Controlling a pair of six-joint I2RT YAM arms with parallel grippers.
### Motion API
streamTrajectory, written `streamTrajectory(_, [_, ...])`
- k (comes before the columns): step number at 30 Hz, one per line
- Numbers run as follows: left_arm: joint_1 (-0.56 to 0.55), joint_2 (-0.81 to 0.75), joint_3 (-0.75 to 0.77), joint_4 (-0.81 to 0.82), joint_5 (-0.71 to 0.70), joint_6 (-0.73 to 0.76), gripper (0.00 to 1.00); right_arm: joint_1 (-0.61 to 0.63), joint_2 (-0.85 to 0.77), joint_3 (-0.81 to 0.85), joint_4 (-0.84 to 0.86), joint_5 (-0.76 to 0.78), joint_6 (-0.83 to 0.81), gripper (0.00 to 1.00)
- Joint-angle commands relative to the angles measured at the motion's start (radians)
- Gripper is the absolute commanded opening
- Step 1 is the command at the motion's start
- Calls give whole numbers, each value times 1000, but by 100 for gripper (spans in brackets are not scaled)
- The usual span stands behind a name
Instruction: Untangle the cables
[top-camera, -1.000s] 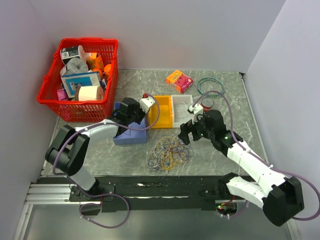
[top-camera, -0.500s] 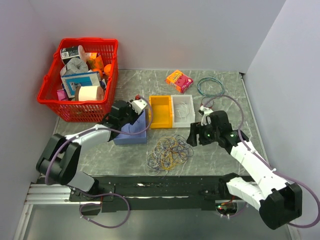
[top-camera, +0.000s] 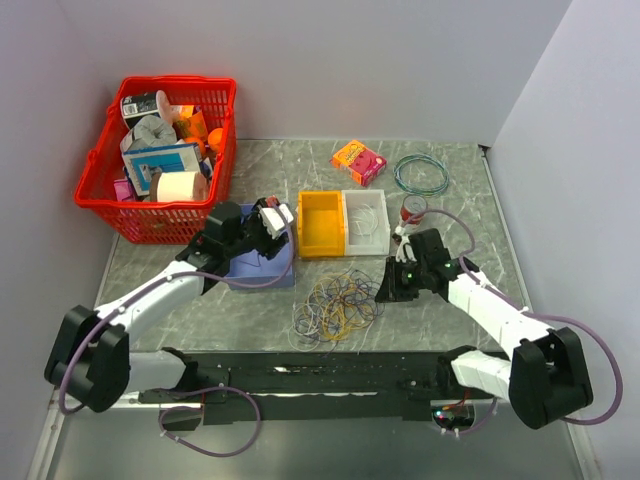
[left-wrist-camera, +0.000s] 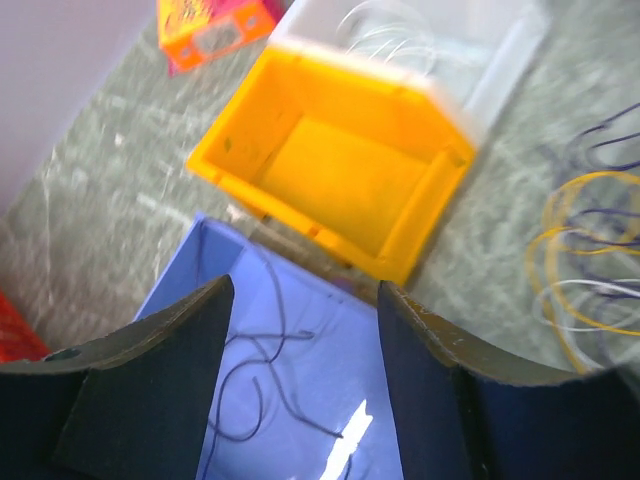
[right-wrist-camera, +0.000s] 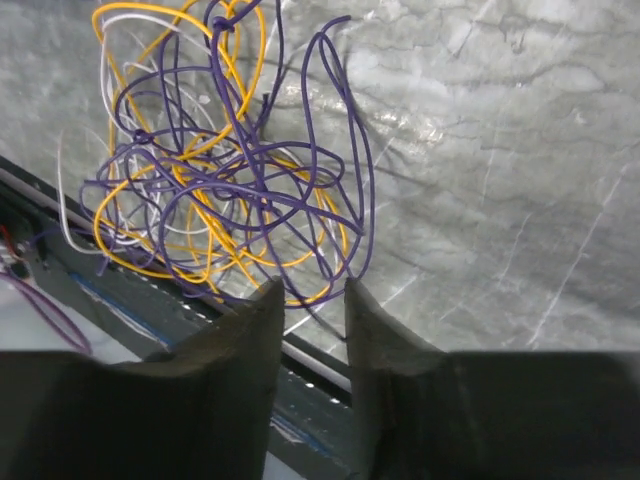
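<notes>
The cables (top-camera: 338, 303) lie heaped on the table (top-camera: 300, 165), at six o'clock from the yellow bin (top-camera: 321, 222). Left jaws stand released above the blue bin (left-wrist-camera: 300, 400). Right jaws, narrowly parted, sit at the heap's three o'clock edge.

Left wrist: cables (left-wrist-camera: 590, 285) cut off (and blurred).

White-and-black arms (top-camera: 495, 315), dark left gripper (left-wrist-camera: 305, 290), purple leads (top-camera: 590, 333).

cables (right-wrist-camera: 215, 190): dark purple, yellow-orange, white
counter (right-wrist-camera: 500, 150): grey marbled, pale veins
bin (left-wrist-camera: 290, 400) below left gripper (left-wrist-camera: 305, 290): blue
next bin (left-wrist-camera: 350, 180) ahead: orange-yellow
basket (top-camera: 150, 225): red
wire coil (top-camera: 397, 173): teal-green
small box (top-camera: 358, 160): orange, pink
</notes>
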Motion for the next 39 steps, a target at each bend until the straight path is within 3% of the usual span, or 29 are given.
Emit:
streamTrajectory(1, [-24, -78, 4, -28, 138, 20, 66, 2, -8, 31, 24, -15, -15, 6])
streamTrajectory(2, [-31, -86, 8, -34, 177, 19, 67, 6, -18, 46, 12, -22, -21, 0])
streamTrajectory(9, [-94, -163, 41, -62, 369, 23, 74, 210, -142, 368, -189, -65, -228, 0])
streamTrajectory(13, [-117, -197, 69, -6, 408, -60, 75, 244, -218, 527, -173, -244, -268, 0])
streamTrajectory(22, [-130, -232, 187, 146, 523, -274, 84, 246, -211, 693, -58, -296, -290, 0])
streamTrajectory(29, [-205, -203, 236, 205, 598, -461, 77, 250, -157, 738, 5, -274, -302, 0])
streamTrajectory(39, [-283, -151, 222, 186, 515, -459, 59, 273, -136, 767, 56, -332, -310, 0])
